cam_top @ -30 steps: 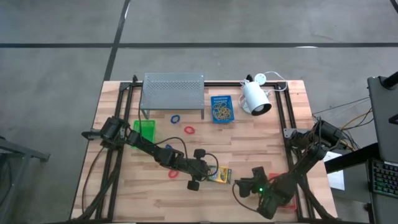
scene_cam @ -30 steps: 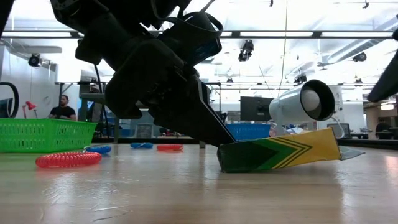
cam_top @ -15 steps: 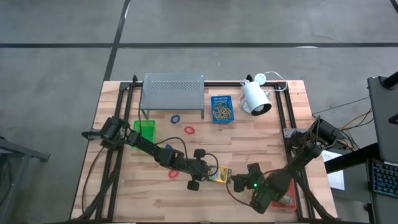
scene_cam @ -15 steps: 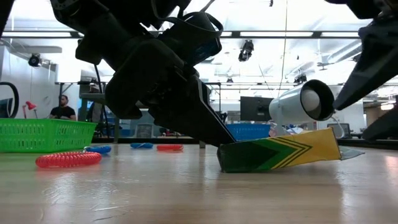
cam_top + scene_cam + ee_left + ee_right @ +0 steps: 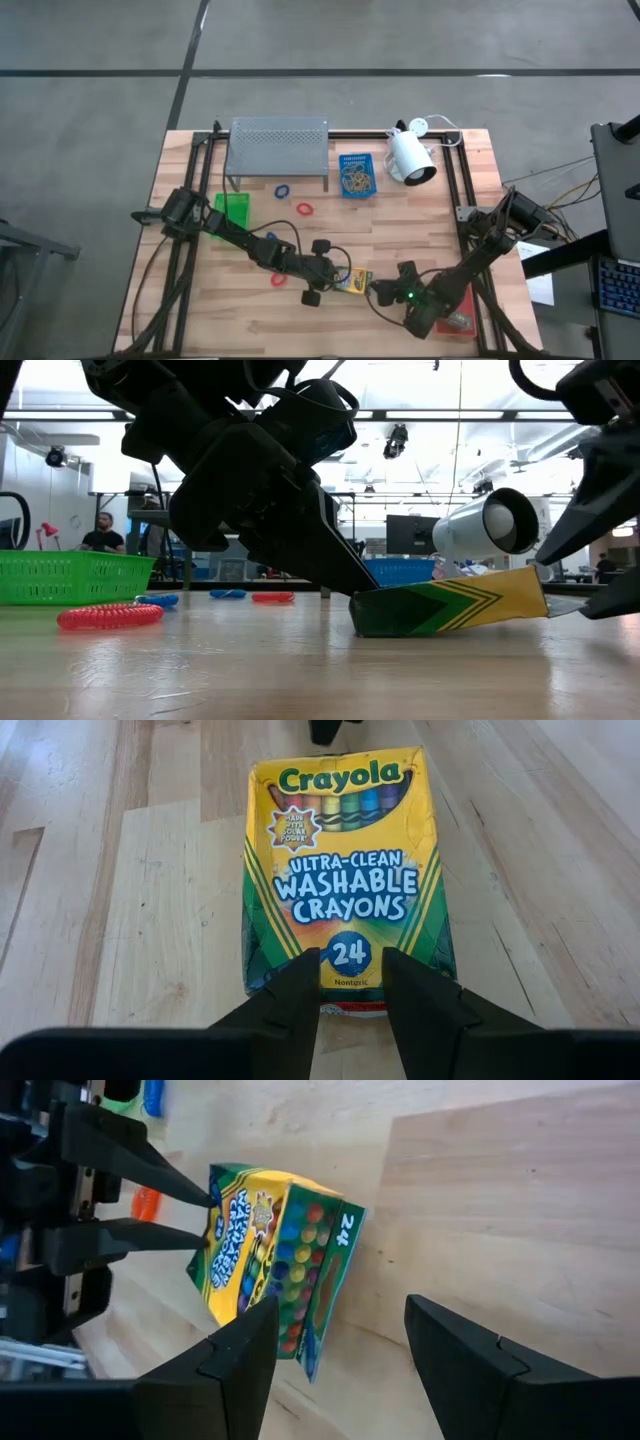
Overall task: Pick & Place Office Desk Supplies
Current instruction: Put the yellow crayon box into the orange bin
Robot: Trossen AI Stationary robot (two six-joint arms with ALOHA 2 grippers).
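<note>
High view, table: wooden top; grey perforated shelf, white lamp and blue tray of rubber bands along the far edge, green tray on the left.
Left gripper: reaches in from the left, fingers pinching the near end of the box, and the low view shows that end on the wood with the far end lifted.
Right gripper: just beside the box's far end, jaws half open, holding nothing.
Crayon box: Crayola 24-pack, near the front middle of the table, long axis running from one gripper toward the other, logo end toward the right gripper.
Risk: looks like a handover, and if the left lets go before the right closes, the box probably flops flat. The card is already dented, so a hard squeeze could crush it.
Small stuff: red coil left of the grippers, blue loop and red loop by the shelf.
</note>
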